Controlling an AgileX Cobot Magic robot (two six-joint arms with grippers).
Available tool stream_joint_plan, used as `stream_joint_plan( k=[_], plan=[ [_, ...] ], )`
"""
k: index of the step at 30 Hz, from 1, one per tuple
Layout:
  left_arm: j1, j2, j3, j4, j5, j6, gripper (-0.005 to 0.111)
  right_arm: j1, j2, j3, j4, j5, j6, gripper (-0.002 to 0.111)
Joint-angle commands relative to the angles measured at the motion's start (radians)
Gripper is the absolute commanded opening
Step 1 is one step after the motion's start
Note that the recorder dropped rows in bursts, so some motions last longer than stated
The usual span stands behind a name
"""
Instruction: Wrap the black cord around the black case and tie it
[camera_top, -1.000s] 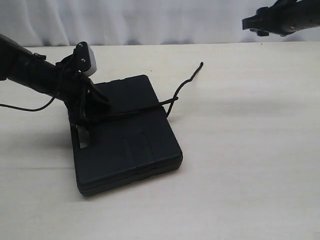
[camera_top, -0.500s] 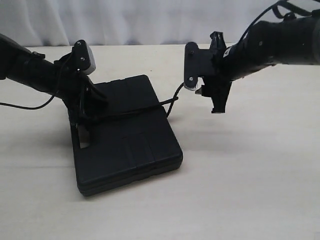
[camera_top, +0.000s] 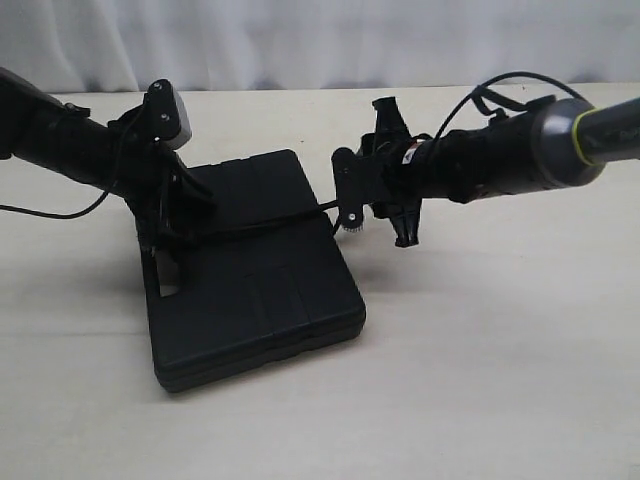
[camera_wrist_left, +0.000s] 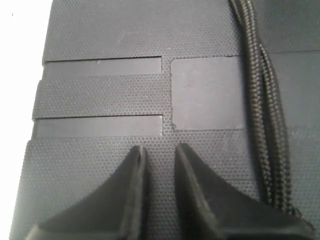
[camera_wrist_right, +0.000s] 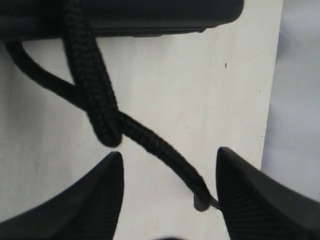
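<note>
Jaws spread wide, the right gripper is straddling the black cord, seemingly limp, best pinched at its bend.

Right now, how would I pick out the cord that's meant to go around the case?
Find the flat black case in the middle of the pale table. The cord lies across its lid and trails onto the table below the right claw. It is thick and braided, unlike the thin smooth cables on the arms.
</note>
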Motion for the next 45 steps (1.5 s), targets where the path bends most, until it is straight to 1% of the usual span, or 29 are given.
stream_joint_plan(
  k=[1, 4, 6, 7, 14, 18, 22, 26, 28, 30, 32, 34, 35, 37, 40, 42, 44, 45],
  plan=[
    [-0.001, 0.011, 0.001, 0.021, -0.031, -0.005, 0.018, 0.009, 0.032, 0.004, 0.001, -0.104, -0.005, 0.047],
    [-0.001, 0.011, 0.001, 0.021, -0.031, -0.005, 0.018, 0.020, 0.037, 0.004, 0.001, -0.113, -0.005, 0.024],
    [-0.001, 0.011, 0.001, 0.021, -0.034, -0.005, 0.018, 0.028, 0.035, 0.004, 0.009, -0.113, -0.005, 0.005],
    [-0.001, 0.011, 0.001, 0.021, -0.036, -0.005, 0.018, 0.033, 0.035, 0.004, 0.023, -0.115, -0.003, 0.004],
    [-0.001, 0.011, 0.001, 0.021, -0.059, -0.005, 0.018, 0.051, -0.029, 0.004, 0.190, -0.201, -0.003, 0.004],
    [-0.001, 0.011, 0.001, 0.025, -0.059, -0.005, 0.018, 0.048, -0.097, 0.002, 0.334, -0.201, -0.003, 0.004],
    [-0.001, 0.011, 0.001, 0.032, -0.057, -0.007, 0.018, 0.034, -0.147, 0.002, 0.427, -0.191, -0.003, 0.004],
    [-0.001, 0.011, 0.001, 0.094, -0.014, -0.037, 0.018, 0.034, -0.185, 0.002, 0.479, -0.151, -0.003, 0.004],
    [-0.001, 0.011, 0.001, 0.146, 0.040, -0.062, 0.018, 0.037, -0.210, 0.002, 0.479, -0.128, 0.004, 0.004],
    [-0.001, 0.011, 0.001, 0.193, 0.103, -0.070, 0.018, 0.037, -0.238, 0.002, 0.479, -0.125, 0.056, 0.004],
    [-0.001, 0.011, 0.001, 0.204, 0.107, -0.070, 0.018, 0.037, -0.277, 0.002, 0.479, -0.125, 0.101, 0.004],
    [-0.001, 0.011, 0.001, 0.219, 0.154, -0.082, 0.018, 0.037, -0.302, 0.002, 0.479, -0.111, 0.175, 0.004],
    [-0.001, 0.011, 0.000, 0.212, 0.188, -0.073, 0.018, 0.037, -0.305, 0.002, 0.479, -0.081, 0.206, 0.004],
    [-0.001, 0.011, -0.011, 0.167, 0.179, -0.043, 0.018, 0.037, -0.288, 0.002, 0.479, -0.058, 0.207, 0.004],
    [-0.001, 0.009, -0.051, 0.007, 0.161, -0.043, 0.019, 0.037, -0.254, 0.004, 0.479, -0.034, 0.208, 0.004],
    [-0.001, 0.004, -0.073, -0.121, 0.176, -0.025, 0.019, 0.037, -0.239, 0.004, 0.479, -0.024, 0.213, 0.004],
    [-0.001, -0.006, -0.088, -0.201, 0.180, -0.026, 0.019, 0.037, -0.229, 0.005, 0.479, -0.017, 0.202, 0.004],
    [-0.001, -0.010, -0.089, -0.255, 0.204, -0.028, 0.019, 0.037, -0.229, 0.010, 0.479, -0.017, 0.194, 0.004]
  ],
)
